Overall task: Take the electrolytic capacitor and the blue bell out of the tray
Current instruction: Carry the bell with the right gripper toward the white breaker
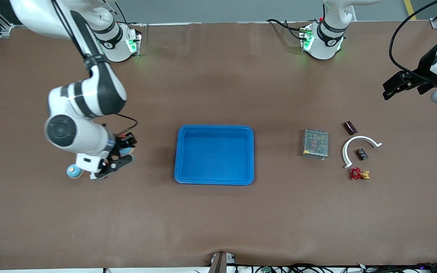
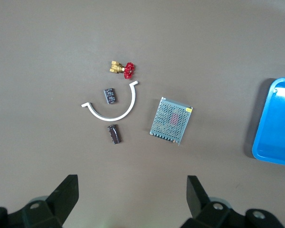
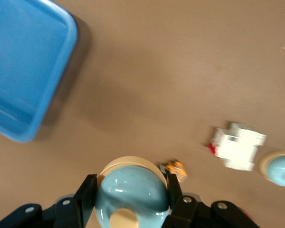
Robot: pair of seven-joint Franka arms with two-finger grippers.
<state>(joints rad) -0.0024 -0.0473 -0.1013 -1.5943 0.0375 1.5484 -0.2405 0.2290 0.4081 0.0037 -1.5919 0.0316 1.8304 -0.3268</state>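
Note:
My right gripper (image 1: 121, 152) is shut on a light blue bell (image 1: 128, 150) with a cream base, well up over the table toward the right arm's end; the right wrist view shows the bell (image 3: 128, 190) held between both fingers (image 3: 87, 194). My left gripper (image 1: 396, 85) is open and empty, up over the table's left arm end, and its fingers (image 2: 66, 190) are spread wide. The capacitor (image 1: 350, 127), a small dark cylinder, lies on the table beside a white arc (image 1: 359, 138); it also shows in the left wrist view (image 2: 114, 134).
A blue tray (image 1: 214, 127) sits mid-table. A metal mesh box (image 1: 315, 143), a small black part (image 1: 362, 154) and a red-handled brass valve (image 1: 359, 174) lie near the capacitor. A second blue bell (image 1: 75, 171) and a white part (image 1: 96, 175) lie by my right gripper.

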